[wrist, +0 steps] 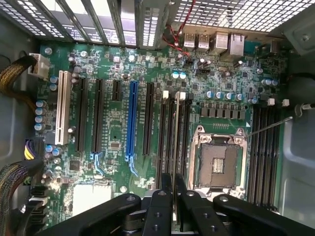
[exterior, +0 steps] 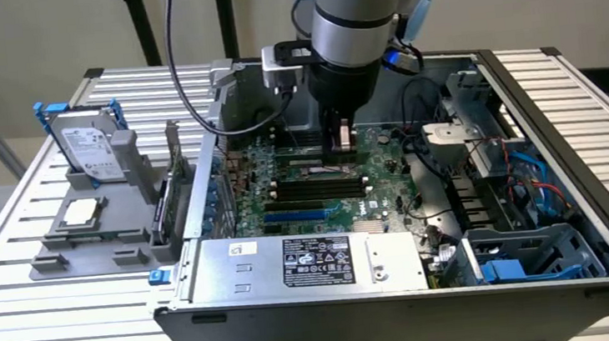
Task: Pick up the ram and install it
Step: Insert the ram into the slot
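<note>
Ram [wrist: 176, 137] seen edge-on, gripped between fingers of hand [wrist: 174, 183], lined up over memory slots [wrist: 165, 132] just beside CPU socket [wrist: 219, 162]; seated or not, cannot tell. Exterior view: hand at upper centre, down inside open case [exterior: 408, 315]. Drive [exterior: 95, 149] in holder [exterior: 78, 259] at exterior view's left, on surface [exterior: 4, 291].

- A slatted metal worktop [exterior: 17, 206] spanned the frame.
- An open computer case [exterior: 408, 315] sat on it, filling the centre and right.
- A grey holder [exterior: 78, 251] stood on it at centre left, just beside the case.
</note>
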Controlling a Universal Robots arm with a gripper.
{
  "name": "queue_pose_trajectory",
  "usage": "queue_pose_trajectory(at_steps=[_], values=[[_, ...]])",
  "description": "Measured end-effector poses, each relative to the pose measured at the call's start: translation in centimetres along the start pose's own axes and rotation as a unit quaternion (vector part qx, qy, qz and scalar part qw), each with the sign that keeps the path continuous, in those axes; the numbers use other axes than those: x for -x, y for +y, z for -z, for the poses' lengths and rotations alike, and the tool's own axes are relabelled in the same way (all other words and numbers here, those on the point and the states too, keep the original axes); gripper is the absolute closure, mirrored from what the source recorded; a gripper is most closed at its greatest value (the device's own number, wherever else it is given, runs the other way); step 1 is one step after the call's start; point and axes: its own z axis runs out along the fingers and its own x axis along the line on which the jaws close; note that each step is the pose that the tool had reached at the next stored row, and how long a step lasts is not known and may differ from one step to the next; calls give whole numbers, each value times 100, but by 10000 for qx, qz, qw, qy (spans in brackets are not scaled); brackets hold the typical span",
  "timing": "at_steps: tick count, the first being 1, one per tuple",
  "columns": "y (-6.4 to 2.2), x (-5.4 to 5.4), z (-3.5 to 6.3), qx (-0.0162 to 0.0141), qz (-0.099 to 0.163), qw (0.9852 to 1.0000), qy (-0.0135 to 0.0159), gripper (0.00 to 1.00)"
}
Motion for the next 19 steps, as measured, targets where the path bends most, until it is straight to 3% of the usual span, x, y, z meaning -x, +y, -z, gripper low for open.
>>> queue_pose_trajectory(at_steps=[14, 19], values=[[-18, -50, -250, -12, -59, 10000, 1, 86], [-31, -60, -341, -13, -61, 10000, 16, 86]])
